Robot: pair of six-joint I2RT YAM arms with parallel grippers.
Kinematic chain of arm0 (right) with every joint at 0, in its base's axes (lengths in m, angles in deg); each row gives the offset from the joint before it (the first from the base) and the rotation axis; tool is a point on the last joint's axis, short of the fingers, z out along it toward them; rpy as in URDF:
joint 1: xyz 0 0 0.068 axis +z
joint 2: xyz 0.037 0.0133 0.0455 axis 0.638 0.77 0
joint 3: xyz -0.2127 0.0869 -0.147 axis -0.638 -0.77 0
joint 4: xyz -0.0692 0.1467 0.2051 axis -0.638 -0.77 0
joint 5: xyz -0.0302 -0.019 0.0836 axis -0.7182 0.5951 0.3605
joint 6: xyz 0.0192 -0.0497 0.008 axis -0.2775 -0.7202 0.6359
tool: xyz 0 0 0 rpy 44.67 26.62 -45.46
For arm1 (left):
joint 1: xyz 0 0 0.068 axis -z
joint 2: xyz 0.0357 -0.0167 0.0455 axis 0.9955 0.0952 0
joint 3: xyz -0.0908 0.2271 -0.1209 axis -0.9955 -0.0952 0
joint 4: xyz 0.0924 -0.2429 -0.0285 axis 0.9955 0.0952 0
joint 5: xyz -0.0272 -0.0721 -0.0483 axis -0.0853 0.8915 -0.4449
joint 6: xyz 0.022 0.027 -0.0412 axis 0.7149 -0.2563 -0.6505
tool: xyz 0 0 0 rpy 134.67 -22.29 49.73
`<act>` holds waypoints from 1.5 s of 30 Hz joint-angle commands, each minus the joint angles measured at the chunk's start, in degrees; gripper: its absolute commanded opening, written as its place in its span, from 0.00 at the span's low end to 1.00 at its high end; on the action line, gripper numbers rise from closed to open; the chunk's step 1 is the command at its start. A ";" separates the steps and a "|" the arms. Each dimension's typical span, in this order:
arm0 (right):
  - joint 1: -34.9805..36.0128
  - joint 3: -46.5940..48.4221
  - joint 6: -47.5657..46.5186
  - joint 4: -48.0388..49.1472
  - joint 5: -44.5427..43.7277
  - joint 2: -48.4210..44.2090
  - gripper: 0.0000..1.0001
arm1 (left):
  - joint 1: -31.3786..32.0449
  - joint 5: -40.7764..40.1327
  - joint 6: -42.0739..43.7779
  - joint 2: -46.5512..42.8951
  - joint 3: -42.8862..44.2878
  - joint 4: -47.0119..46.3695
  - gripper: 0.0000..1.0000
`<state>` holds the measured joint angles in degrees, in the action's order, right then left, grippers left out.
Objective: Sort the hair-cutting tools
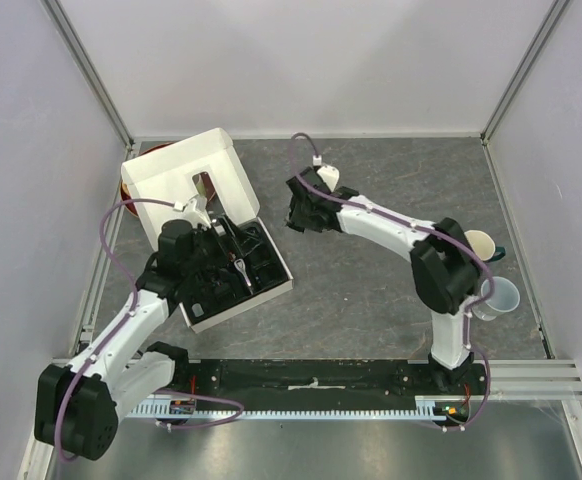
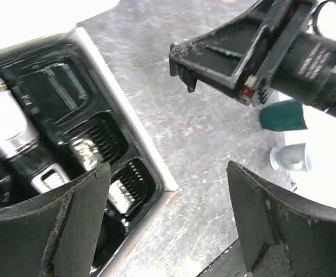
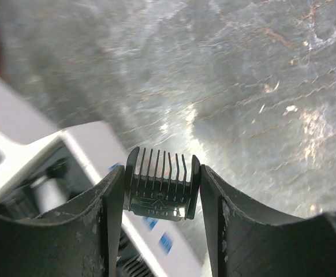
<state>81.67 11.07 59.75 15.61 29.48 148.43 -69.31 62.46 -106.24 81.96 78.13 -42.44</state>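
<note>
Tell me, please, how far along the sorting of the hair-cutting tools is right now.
Looks done: the clipper and at least two comb guards sit in the black tray. In hand: the right gripper is shut on a third comb guard, above the table beside the white box; the left gripper hangs open at the tray's edge. Left: placing that guard; I cannot see other loose tools.

Left arm [image 1: 121,335], right arm [image 1: 386,225]: same build, glossy white shells broken by chunky black joints. Purple cables [image 1: 109,250] loop along both. Left hand [image 2: 168,170], wedge fingers [image 2: 70,225] matte black, edges scuffed grey. Right hand [image 3: 162,176] the same, white lettering on its black barrel [image 2: 321,60], small red spot [image 2: 247,92] beside it.
</note>
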 commanded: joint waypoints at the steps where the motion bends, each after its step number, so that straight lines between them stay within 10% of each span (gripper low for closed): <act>1: -0.62 -3.90 7.90 3.37 5.48 -11.38 0.42 | 4.19 1.26 0.17 -1.44 -1.43 -13.88 0.87; 22: 0.08 -12.17 21.89 7.95 11.74 -28.54 0.40 | 24.24 -27.74 2.55 9.02 2.52 -34.81 0.54; 37: -0.36 -12.17 21.18 8.83 13.23 -27.75 0.40 | 25.38 -27.48 3.51 13.24 4.37 -40.97 0.47; 45: -0.45 -12.44 20.92 9.18 13.94 -27.22 0.41 | 25.47 -30.56 2.37 13.77 4.81 -39.82 0.05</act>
<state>81.40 -1.46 80.49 22.89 42.55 121.44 -43.89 35.91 -104.91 95.25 80.63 -80.29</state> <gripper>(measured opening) 0.568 0.131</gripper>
